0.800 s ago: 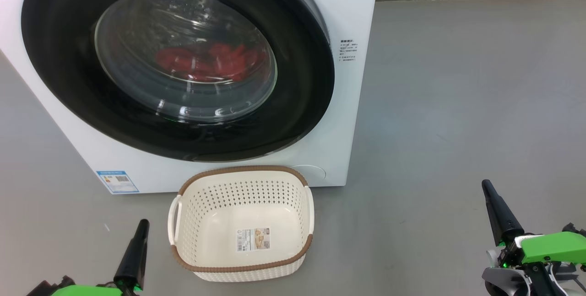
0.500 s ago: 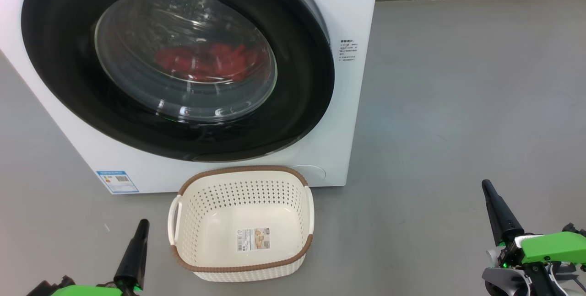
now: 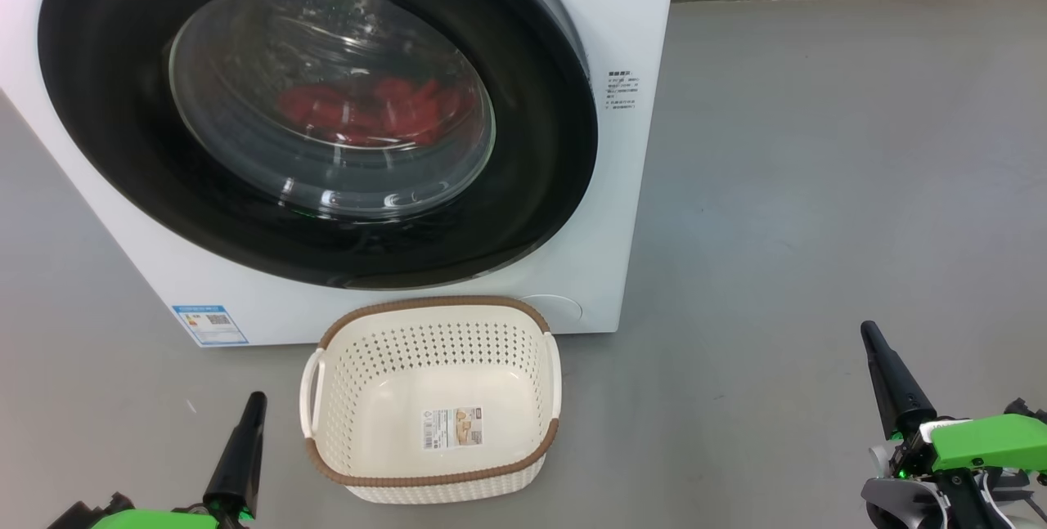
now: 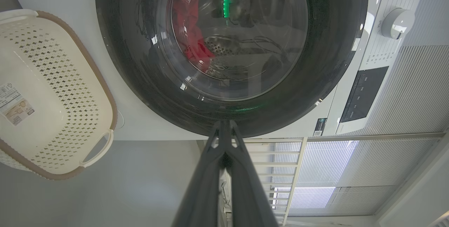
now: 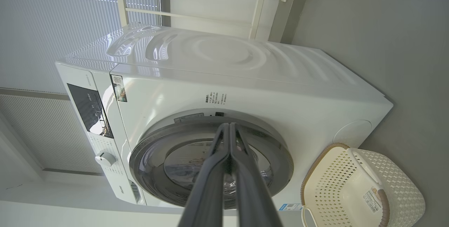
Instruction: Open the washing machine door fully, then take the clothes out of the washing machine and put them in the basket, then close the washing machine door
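The washing machine door point(image 3: 123, 145) is slightly open. Red clothes point(image 3: 368, 112) inside drum, seen thru glass. The basket point(image 3: 433, 302) sits empty on floor point(image 3: 818, 145) just in front. The left gripper point(image 3: 255, 402) & right gripper point(image 3: 869, 333) are low either side, jaws pressed together, holding nothing.

A home laundry corner: washing machine point(image 3: 622, 186), basket point(image 3: 433, 398), grey floor point(image 3: 818, 186), window blinds point(image 5: 52, 27).
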You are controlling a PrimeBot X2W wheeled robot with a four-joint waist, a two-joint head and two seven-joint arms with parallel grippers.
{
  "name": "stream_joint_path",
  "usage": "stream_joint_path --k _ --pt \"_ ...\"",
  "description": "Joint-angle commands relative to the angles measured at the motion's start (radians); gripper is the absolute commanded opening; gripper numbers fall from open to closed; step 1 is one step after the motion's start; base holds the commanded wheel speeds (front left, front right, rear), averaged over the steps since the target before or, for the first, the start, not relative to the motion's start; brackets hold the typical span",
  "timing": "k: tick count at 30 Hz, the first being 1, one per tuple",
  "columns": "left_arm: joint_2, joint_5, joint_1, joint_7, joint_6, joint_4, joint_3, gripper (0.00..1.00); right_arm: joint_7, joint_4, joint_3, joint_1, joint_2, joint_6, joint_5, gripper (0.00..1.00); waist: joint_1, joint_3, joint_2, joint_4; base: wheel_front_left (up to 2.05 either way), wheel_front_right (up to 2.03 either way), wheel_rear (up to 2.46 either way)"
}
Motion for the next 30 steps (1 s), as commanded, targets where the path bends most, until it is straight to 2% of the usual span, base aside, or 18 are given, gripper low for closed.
stream_joint_path --k 1,30 --pt "0.011 -0.007 -0.041 0.004 -0.007 -0.027 0.026 0.0 0.006 -0.03 0.017 -0.042 -0.009 0.001 0.007 0.0 0.0 0.0 0.0 0.0 0.0 0.0 0.0" --pt "0.011 -0.007 -0.041 0.004 -0.007 -0.027 0.026 0.0 0.006 -0.03 0.017 -0.042 -0.009 0.001 0.007 0.0 0.0 0.0 0.0 0.0 0.0 0.0 0.0"
